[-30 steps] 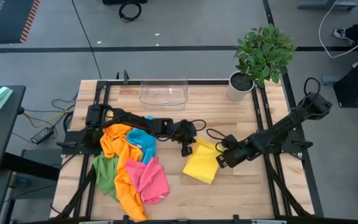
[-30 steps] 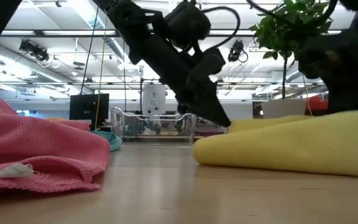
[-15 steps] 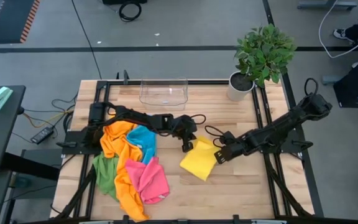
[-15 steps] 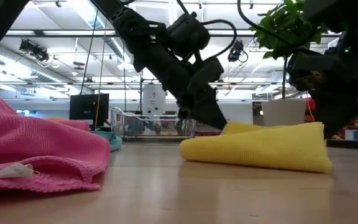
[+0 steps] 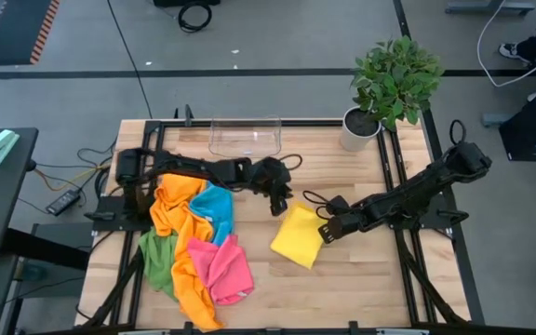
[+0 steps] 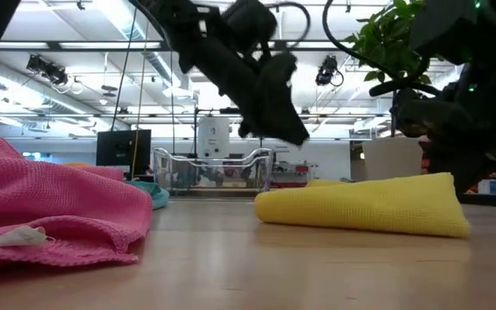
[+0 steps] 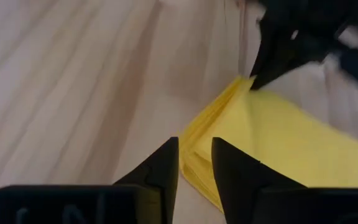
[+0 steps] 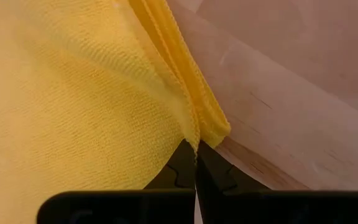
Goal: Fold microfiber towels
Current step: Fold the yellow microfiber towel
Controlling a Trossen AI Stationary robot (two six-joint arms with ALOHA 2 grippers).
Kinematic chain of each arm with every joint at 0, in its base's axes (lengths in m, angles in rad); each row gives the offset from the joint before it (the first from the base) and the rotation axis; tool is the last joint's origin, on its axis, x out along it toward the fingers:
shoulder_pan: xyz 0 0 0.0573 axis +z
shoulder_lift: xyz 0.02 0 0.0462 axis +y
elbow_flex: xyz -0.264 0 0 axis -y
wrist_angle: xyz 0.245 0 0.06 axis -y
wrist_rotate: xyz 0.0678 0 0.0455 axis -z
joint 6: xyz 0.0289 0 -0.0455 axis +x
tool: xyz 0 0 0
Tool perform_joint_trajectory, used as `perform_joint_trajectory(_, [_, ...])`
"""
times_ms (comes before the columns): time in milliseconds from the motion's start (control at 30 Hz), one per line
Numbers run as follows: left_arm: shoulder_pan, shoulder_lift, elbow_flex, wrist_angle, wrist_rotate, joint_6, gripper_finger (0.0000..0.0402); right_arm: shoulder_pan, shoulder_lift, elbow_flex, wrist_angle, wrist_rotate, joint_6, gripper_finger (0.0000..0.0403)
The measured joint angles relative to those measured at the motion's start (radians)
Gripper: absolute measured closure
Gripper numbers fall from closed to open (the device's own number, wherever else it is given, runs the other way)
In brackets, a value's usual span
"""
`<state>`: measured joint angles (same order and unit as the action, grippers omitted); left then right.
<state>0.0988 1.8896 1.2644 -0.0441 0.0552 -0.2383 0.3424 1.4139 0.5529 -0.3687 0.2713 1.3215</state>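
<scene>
We see the folded yellow towel (image 5: pixel 298 236) lying just right of table centre, at three o'clock of the coloured towel pile (image 5: pixel 196 251). Our right gripper (image 5: pixel 322 232) is clamped on its right edge. Our left gripper (image 5: pixel 278 202), fingers slightly apart and empty, hangs above its eleven o'clock corner.

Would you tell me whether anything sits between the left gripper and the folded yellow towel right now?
Nothing visible does. The left gripper hangs above the yellow towel, with only air between. The right gripper is pinched on the towel's far edge.

bare table (image 5: pixel 361 270) front-right, towel heap (image 5: pixel 198 247) left
</scene>
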Motion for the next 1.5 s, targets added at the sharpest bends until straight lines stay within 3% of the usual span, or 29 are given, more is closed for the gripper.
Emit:
perform_joint_trajectory(167, [-0.065,-0.040,0.002,0.000,0.102,-0.051,0.0305,0.000,0.000,0.000,0.001,0.012,0.012,0.0401])
perform_joint_trajectory(300, [-0.181,0.018,-0.002,-0.009,0.145,-0.022,0.0335,0.000,0.000,0.000,0.002,0.010,0.043,0.0401])
perform_joint_trajectory(500, [-0.277,0.119,-0.001,0.188,0.139,-0.036,0.0393,-0.002,0.000,0.000,0.011,-0.012,0.051,0.0401])
perform_joint_trajectory(700, [-0.293,0.207,-0.002,0.249,0.053,-0.130,0.0381,-0.002,0.000,0.000,0.019,-0.025,0.066,0.0401])
perform_joint_trajectory(967, [-0.314,0.275,0.003,0.422,0.050,-0.181,0.0390,-0.002,0.000,0.000,0.022,-0.027,0.106,0.0401])
perform_joint_trajectory(1267, [-0.394,0.328,0.016,0.361,0.043,-0.235,0.0393,-0.002,0.000,0.000,0.012,-0.032,0.134,0.0401])
perform_joint_trajectory(1500, [-0.396,0.326,0.015,0.352,0.040,-0.261,0.0396,-0.002,-0.001,0.002,0.010,-0.033,0.109,0.0398])
